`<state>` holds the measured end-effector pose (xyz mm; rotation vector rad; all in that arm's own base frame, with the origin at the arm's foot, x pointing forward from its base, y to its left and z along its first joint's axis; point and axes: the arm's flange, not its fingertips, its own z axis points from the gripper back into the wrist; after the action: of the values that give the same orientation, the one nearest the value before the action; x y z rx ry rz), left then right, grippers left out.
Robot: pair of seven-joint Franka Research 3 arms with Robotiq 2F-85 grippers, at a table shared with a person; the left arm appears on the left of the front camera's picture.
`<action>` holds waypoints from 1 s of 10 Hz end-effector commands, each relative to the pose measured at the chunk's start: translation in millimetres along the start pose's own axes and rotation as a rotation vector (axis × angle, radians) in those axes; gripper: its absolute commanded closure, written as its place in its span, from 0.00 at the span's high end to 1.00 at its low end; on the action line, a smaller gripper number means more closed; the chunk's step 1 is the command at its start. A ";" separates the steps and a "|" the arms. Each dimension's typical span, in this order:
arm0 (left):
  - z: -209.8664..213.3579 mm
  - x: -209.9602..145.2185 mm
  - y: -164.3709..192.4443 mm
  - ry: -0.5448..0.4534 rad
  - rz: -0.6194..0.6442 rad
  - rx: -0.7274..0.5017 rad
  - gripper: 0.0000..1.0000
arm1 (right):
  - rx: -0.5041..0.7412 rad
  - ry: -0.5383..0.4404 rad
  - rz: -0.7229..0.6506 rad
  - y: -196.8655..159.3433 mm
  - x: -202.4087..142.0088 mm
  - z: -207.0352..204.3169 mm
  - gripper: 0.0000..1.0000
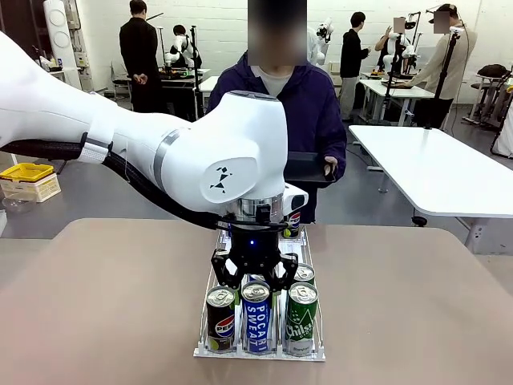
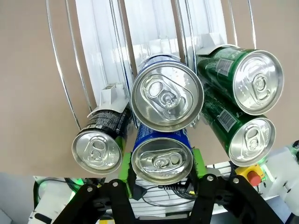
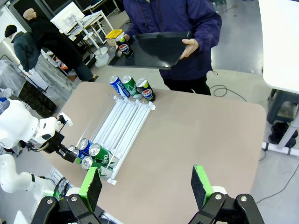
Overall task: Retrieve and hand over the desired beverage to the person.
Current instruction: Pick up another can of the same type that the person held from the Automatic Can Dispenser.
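Front row of the rack [image 1: 210, 321] on the desk [image 1: 96, 305] is what sits closest: a Pepsi can [image 1: 221, 318] on the robot's left, a blue Pocari Sweat can [image 1: 256, 315] in the middle lane, and a green Chilsung can [image 1: 302, 318] on the right. More cans stand in the lanes right behind them.

Left end effector [image 1: 252, 271] hangs straight down over the middle lane, right at that front Pocari can. From the left wrist view its green pads [image 2: 125, 166] sit on both sides of a blue can [image 2: 162, 156], so it looks clamped on the middle-lane can, though whether that can is lifted off the rack I can't tell. Beside it there are a black can [image 2: 98, 144] and two green cans [image 2: 245, 135].

Right end effector [image 3: 147, 186] hovers high over the near desk edge with its pads spread wide and nothing between them.

At the far side stands the person [image 1: 280, 104] in the purple-blue jacket, holding a black tray [image 3: 149, 49] with one Pepsi can [image 3: 124, 46] standing on it. Three more cans [image 3: 133, 87] stand at the far end of the rack, near the person.
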<state>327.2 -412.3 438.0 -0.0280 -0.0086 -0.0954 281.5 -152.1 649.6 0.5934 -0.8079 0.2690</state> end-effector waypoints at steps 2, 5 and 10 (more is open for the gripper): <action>103.5 -10.1 -2.3 -0.030 0.064 -0.011 0.00 | 0.032 -0.015 0.005 -1.7 -0.4 -1.6 1.00; 211.1 -11.8 -15.3 -0.034 0.057 0.002 0.00 | 0.032 -0.015 0.005 -1.7 -0.4 -1.6 1.00; 266.7 11.3 -26.2 -0.051 0.122 0.020 0.00 | 0.032 -0.015 0.005 -1.7 -0.4 -1.6 1.00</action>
<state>334.4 -419.8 690.8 -0.0234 -0.0567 0.0085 281.5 -152.2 649.6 0.5934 -0.8079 0.2689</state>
